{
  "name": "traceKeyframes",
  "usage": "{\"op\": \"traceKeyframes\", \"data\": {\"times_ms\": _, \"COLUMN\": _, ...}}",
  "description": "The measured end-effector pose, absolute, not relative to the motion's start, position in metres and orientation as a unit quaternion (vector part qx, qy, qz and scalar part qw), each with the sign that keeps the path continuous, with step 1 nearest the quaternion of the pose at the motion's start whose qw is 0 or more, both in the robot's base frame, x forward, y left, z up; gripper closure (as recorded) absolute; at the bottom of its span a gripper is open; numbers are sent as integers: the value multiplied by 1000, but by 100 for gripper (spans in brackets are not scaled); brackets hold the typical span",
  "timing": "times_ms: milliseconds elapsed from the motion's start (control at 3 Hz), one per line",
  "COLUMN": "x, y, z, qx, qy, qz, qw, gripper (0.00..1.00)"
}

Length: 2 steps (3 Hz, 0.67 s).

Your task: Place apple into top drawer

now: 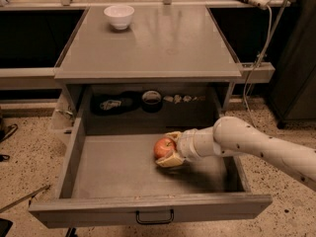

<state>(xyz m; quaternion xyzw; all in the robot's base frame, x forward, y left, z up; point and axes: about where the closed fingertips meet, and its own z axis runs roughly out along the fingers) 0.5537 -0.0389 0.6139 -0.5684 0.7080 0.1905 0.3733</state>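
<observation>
Sitting just right of the frame's centre, the apple [162, 146] is inside the open top drawer [111, 172], loosely between the open fingers [171, 162] of the gripper [165, 150], which reaches in from the right. I cannot tell whether it touches the drawer floor. Released too high, I judge it could roll toward the dark items [114, 104] at the back; a careless withdrawal could knock it.

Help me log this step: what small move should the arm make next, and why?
Probably draw the open pincer away from the apple. Its fingers are open around the apple well inside the open top drawer, seemingly on the drawer floor, so backing away should leave it there.
</observation>
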Motion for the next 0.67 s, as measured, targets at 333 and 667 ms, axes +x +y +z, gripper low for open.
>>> {"op": "traceKeyframes", "data": {"times_ms": 333, "x": 554, "y": -39, "z": 614, "qx": -568, "qy": 708, "qz": 191, "qw": 373, "gripper": 0}}
{"op": "traceKeyframes", "data": {"times_ms": 667, "x": 554, "y": -39, "z": 614, "qx": -568, "qy": 708, "qz": 191, "qw": 373, "gripper": 0}}
